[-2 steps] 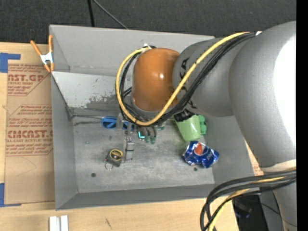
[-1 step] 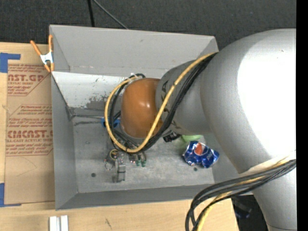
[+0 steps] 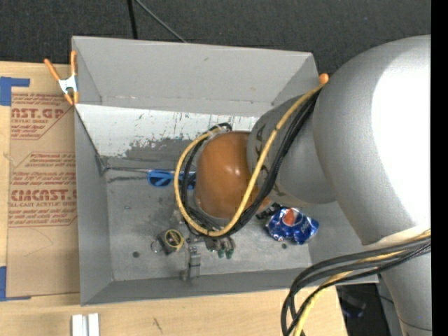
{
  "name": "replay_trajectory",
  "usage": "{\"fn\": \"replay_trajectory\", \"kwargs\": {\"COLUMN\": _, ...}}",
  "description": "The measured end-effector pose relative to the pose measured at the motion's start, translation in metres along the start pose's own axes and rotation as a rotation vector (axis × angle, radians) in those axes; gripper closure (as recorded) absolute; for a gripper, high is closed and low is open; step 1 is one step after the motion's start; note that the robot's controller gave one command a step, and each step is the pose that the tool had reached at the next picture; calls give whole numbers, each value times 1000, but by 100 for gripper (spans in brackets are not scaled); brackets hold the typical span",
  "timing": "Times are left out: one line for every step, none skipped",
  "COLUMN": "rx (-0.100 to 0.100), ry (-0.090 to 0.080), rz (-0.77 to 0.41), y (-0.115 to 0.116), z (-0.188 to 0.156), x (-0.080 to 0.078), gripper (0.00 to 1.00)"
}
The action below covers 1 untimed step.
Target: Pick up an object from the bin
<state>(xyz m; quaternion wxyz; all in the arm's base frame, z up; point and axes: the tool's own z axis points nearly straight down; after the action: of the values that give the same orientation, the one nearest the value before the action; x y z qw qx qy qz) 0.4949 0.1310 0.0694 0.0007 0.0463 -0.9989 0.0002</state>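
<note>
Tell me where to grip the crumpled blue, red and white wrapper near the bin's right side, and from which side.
Probably from straight above: the crumpled wrapper lies low on the bin floor, with the arm's wrist close at its upper left. Close across its shorter span, pinching the raised folds at its middle.

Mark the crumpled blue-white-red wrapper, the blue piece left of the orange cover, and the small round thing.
crumpled blue-white-red wrapper (image 3: 290, 225), camera view, its middle
blue piece (image 3: 161, 179), camera view, visible left end
small round thing (image 3: 171, 239), camera view, its centre
</note>
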Motion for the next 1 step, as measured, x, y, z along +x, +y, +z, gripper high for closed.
{"fn": "replay_trajectory", "kwargs": {"rx": -2, "ry": -1, "rz": 238, "y": 21, "z": -1, "x": -1, "gripper": 0}}
